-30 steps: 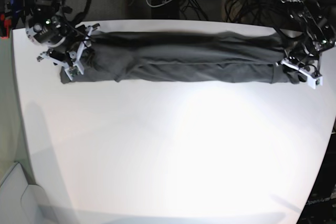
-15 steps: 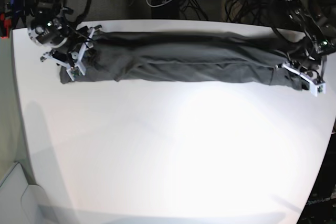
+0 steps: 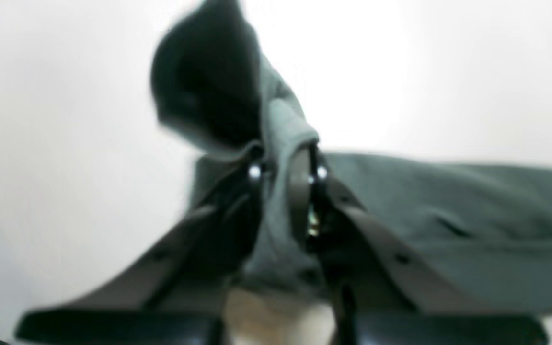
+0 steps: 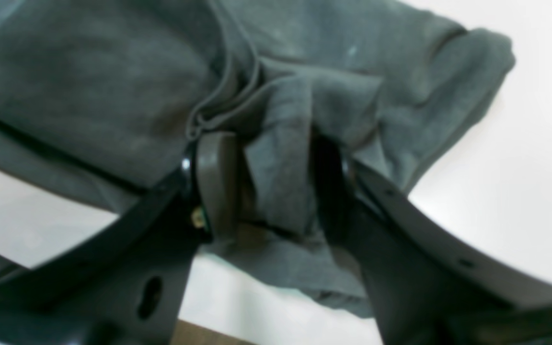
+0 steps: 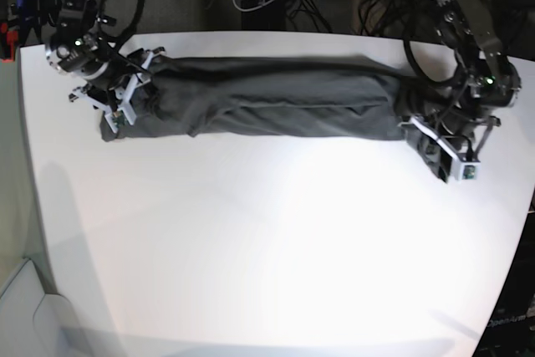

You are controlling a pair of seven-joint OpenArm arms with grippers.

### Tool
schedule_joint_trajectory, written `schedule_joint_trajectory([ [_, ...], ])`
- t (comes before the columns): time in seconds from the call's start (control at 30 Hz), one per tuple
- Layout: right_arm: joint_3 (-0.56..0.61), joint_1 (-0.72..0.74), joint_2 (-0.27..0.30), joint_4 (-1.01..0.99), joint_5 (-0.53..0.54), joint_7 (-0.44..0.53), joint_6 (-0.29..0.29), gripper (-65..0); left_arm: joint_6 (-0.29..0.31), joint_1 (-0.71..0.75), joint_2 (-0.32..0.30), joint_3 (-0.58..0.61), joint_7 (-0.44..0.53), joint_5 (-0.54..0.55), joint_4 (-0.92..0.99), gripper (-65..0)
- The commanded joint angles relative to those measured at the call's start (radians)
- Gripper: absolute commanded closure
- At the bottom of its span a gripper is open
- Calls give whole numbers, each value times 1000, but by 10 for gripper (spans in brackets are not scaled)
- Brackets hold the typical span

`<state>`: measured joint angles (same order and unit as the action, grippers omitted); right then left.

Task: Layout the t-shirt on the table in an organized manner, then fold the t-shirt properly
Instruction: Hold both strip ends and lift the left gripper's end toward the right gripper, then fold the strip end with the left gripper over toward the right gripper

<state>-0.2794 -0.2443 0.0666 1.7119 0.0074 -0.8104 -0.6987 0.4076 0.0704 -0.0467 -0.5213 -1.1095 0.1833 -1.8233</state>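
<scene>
No readable text, labels, brands, numbers or signs in any view.

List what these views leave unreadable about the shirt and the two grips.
- t-shirt: folded into a long band in the base view, so sleeves, collar and inner layers are hidden.
- left gripper: left wrist view is blurred; the pinched layers can't be counted.
- right gripper: in the right wrist view, bunched cloth hides the fingertips.
- table: cut off at the frame edges.

The base camera looks down from high above the near edge, taking in the whole bench [image 5: 267,248]. The 2 wrist cameras sit close behind their grippers, each sharing 1 end of the t-shirt [image 5: 276,98] with it.
</scene>
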Motion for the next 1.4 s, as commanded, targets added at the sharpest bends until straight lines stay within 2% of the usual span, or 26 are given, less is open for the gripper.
schedule_joint_trajectory([
  [0.0,1,0,5,1,-14,-27,1,-276,-9,-19,11,2,19,2,-26,-1],
  [0.17,1,1,5,1,-14,-27,1,-276,-71,-17,109,77,21,-104,-26,-1],
  [0.4,2,10,5,1,-14,-27,1,-276,-72,45,199,238,21,-201,-57,0],
  [0.53,2,24,5,1,-14,-34,1,-276,-72,56,204,316,21,-278,-57,0],
  [0.63,2,27,5,1,-14,-34,1,-276,-72,75,204,376,21,-293,-63,0],
  [0.9,2,29,3,1,-14,-33,1,-276,-72,127,204,551,21,-293,-79,0],
  [1.37,2,26,2,1,-14,-34,1,-276,-74,119,204,741,32,-291,-63,0],
])
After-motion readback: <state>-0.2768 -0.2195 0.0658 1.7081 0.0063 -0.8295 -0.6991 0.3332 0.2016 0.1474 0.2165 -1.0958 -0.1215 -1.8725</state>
